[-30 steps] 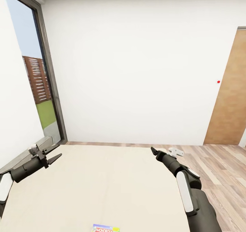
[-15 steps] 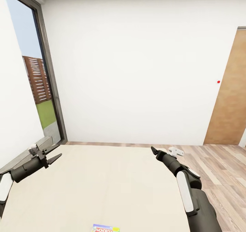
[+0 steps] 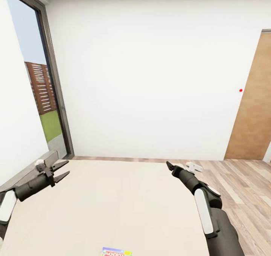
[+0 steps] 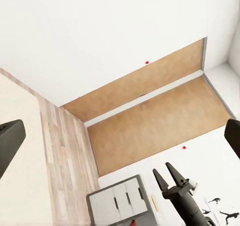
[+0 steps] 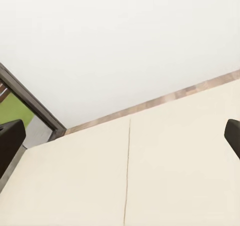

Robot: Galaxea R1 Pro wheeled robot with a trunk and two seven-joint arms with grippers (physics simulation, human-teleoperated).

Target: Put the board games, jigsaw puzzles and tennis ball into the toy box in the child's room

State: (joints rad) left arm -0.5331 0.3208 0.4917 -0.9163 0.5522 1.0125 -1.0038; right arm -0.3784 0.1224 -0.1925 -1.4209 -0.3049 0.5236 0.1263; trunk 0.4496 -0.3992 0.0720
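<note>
one board game (image 3: 117, 252) lies at the frame's bottom edge on the bed (image 3: 113, 203), well below both spread-open grippers, left gripper (image 3: 63, 169) and right gripper (image 3: 170, 167)

"MONOPOLY" on board game (image 3: 117, 252) cover, bed's (image 3: 113, 203) near edge.

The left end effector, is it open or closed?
Open. In the head view the left end effector hangs above the bed with its two fingers spread apart and nothing between them.
</note>
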